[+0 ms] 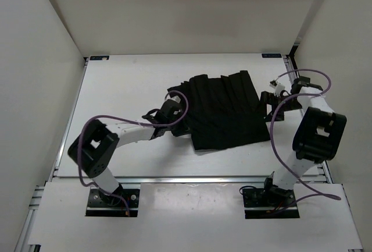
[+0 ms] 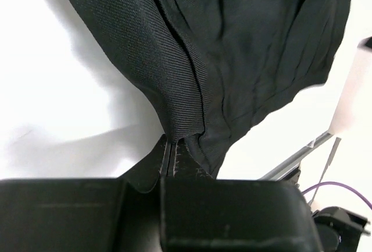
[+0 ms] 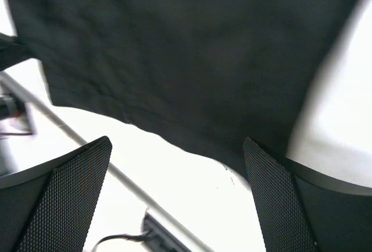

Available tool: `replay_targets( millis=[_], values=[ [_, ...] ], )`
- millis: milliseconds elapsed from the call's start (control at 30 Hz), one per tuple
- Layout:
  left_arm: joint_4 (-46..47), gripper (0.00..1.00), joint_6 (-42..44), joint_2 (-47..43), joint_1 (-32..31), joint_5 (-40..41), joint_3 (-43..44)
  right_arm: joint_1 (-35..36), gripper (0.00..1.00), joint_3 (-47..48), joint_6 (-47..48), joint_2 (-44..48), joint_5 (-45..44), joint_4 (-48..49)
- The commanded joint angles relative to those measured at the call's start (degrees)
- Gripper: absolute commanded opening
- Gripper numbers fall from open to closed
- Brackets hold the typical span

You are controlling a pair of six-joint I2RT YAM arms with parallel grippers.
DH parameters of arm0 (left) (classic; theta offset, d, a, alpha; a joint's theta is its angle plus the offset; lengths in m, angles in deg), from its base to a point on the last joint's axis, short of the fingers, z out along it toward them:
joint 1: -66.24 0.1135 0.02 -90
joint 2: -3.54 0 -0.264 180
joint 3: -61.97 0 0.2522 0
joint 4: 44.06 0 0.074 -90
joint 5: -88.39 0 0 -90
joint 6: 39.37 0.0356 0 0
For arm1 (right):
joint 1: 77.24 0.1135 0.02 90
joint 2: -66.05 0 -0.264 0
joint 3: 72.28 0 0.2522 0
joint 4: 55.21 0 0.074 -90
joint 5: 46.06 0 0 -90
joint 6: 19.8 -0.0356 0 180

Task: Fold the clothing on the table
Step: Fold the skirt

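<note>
On the worktop (image 1: 116, 89), the left tool (image 2: 172, 147) clamps the clothing (image 1: 224, 109) at its left edge; the right tool (image 3: 177, 164), wide open and empty, flanks the opposite edge.

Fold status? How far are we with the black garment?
Done: no clear fold; the black pleated fabric garment lies spread on the white tabletop. In hand: left gripper pinches its left edge; right gripper stands open at the right edge. Left: every fold.
</note>
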Motion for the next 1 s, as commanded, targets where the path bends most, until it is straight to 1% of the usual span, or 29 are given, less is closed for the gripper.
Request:
replay_targets(
  millis=[0,67,133,233,333,533,567,600,633,667,700,733,800,900,967],
  values=[
    [-5.4,0.00,3.0,-6.6,1.0,-0.1,-3.7,-2.1,0.99,0.9,-1.6,-6.5,3.2,-6.4],
    [-6.5,0.00,3.6,-8.6,1.0,0.4,-5.7,-2.4,0.99,-0.5,-1.9,-7.5,1.0,-5.4],
    [-5.6,0.00,3.3,-9.6,1.3,0.3,-7.3,-2.0,0.99,-2.9,-4.2,-7.2,-3.6,-2.1],
    [-4.8,0.00,2.3,-10.8,1.3,0.5,-8.6,-0.9,1.00,-4.6,-4.5,-5.8,-7.9,0.3],
    [-5.5,0.00,2.8,-11.0,1.6,0.6,-8.4,0.6,0.99,-6.0,-4.0,-6.8,-10.3,-0.2],
    [-5.7,0.00,2.7,-11.7,2.1,1.1,-9.3,2.4,0.99,-10.0,-4.3,-5.7,-12.9,2.9],
    [-5.5,0.00,2.8,-12.0,2.2,1.1,-9.7,3.3,0.97,-10.2,-4.1,-5.7,-13.9,3.0],
    [-5.4,0.00,2.6,-12.0,2.2,1.0,-9.8,4.4,0.86,-10.4,-4.1,-5.4,-14.7,3.7],
    [-5.4,0.00,2.8,-12.4,2.4,0.9,-9.8,5.1,0.79,-10.3,-4.6,-5.2,-14.8,4.0],
    [-6.1,0.00,3.2,-12.5,2.4,0.5,-9.9,5.7,0.60,-10.1,-4.0,-5.1,-14.9,3.9],
    [-6.5,0.00,4.0,-12.6,2.5,0.6,-9.7,6.3,0.22,-9.9,-4.4,-5.1,-15.1,4.0],
    [-7.6,0.00,5.3,-12.8,2.8,1.1,-9.0,6.5,0.00,-9.0,-4.6,-5.1,-16.0,3.8],
    [-11.8,0.00,8.8,-13.7,3.9,-0.2,-8.3,6.0,0.00,-7.3,-4.0,-5.5,-13.3,2.1],
    [-16.6,0.00,13.4,-15.6,6.7,-3.3,-7.5,3.8,0.00,-4.2,1.0,-4.3,0.1,-4.3],
    [-19.1,0.00,15.5,-16.9,8.5,-5.9,-8.1,3.4,0.00,-3.6,3.4,-3.0,3.1,-7.3]
  ],
)
